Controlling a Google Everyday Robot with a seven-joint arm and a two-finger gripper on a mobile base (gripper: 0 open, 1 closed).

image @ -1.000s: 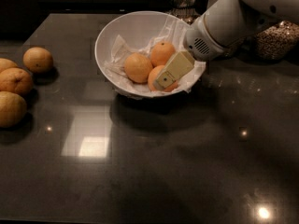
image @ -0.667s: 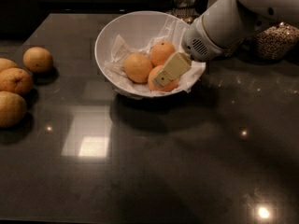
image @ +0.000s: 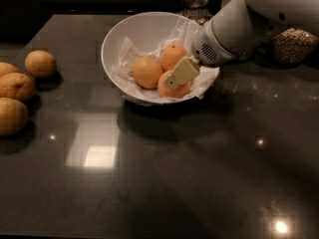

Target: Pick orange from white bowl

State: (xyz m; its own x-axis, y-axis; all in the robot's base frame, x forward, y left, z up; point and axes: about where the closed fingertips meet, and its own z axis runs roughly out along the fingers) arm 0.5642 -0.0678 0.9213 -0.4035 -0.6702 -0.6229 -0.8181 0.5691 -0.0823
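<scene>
The gripper (image: 173,81) is slanting in from 2 o'clock over the rim of the white bowl (image: 117,39), probably to clear its deep wall. It is lying across the orange (image: 180,90), which is sitting at 5 o'clock in the bowl on crumpled paper (image: 130,54). Whether the gripper is spread or pinching, I cannot tell. A paler orange (image: 147,72) is crowding the target at 9 o'clock, probably favouring this open-side approach.

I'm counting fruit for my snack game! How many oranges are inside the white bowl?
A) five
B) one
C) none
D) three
D: three show in the white bowl: a left orange, a back orange and a front orange, with the gripper down in the bowl, right at the front orange.
</scene>
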